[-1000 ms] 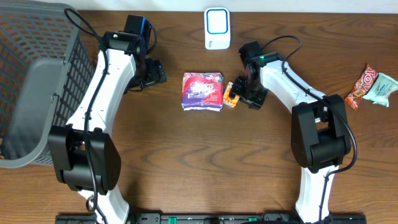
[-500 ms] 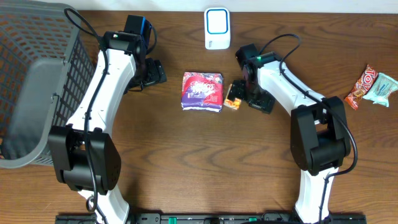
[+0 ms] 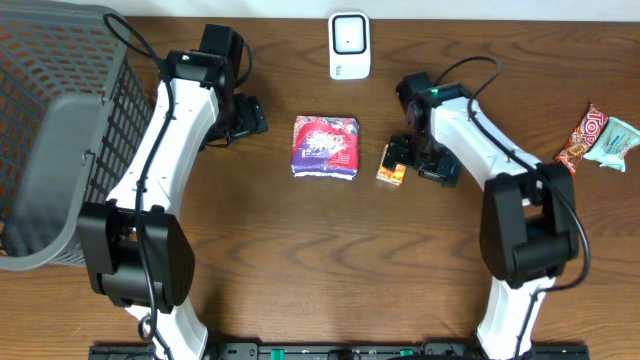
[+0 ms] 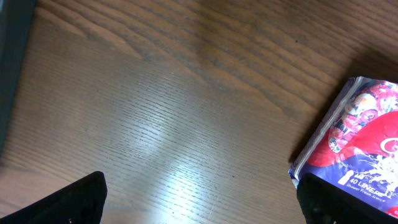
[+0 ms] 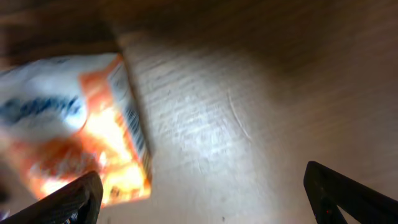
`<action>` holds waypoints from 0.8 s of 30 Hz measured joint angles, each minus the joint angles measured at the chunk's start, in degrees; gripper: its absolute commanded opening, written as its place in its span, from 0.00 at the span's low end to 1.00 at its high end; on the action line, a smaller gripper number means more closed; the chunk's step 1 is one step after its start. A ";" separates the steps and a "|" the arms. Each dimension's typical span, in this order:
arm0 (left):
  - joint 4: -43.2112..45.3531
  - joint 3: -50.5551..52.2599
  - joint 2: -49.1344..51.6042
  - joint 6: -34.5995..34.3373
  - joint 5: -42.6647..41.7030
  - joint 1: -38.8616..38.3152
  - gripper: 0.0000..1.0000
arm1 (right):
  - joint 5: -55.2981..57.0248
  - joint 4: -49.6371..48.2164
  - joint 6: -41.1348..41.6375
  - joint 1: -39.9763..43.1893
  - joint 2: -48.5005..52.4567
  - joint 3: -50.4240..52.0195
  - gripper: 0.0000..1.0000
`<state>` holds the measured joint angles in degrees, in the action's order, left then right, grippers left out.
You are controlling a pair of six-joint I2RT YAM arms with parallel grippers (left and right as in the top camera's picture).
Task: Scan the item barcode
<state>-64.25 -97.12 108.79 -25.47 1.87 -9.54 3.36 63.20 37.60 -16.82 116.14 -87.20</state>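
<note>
Right end effector [image 3: 418,161] gaping wide, holding nothing — orange carton [image 3: 393,166] lying just beside it, probably light, stiff, crushable — gripping across flat sides looking safest.

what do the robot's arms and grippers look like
The left arm and right arm match: smooth white shells on the long links, bulky black housings at joints and bases. A thin black cable loops beside each wrist. The right arm has a small green light near its wrist. The left gripper and right gripper are black, two-fingered.
</note>
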 measured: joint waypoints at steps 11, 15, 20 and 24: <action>0.00 0.00 0.00 0.00 0.00 0.00 0.98 | 0.79 -7.67 -0.96 -7.93 -9.53 -0.07 0.92; 0.00 0.00 0.00 0.00 0.00 0.00 0.98 | 2.84 -9.99 -1.09 -10.75 -6.71 -0.07 0.77; 0.00 0.00 0.00 0.00 0.00 0.00 0.98 | 5.07 -10.67 -0.28 -11.69 -0.50 -0.04 0.65; 0.00 0.00 0.00 0.00 0.00 0.02 0.98 | 6.08 -11.10 0.28 -11.47 3.93 -0.02 0.64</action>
<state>-64.25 -97.12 108.79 -25.47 1.87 -9.52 9.43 52.10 37.89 -28.29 120.07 -87.22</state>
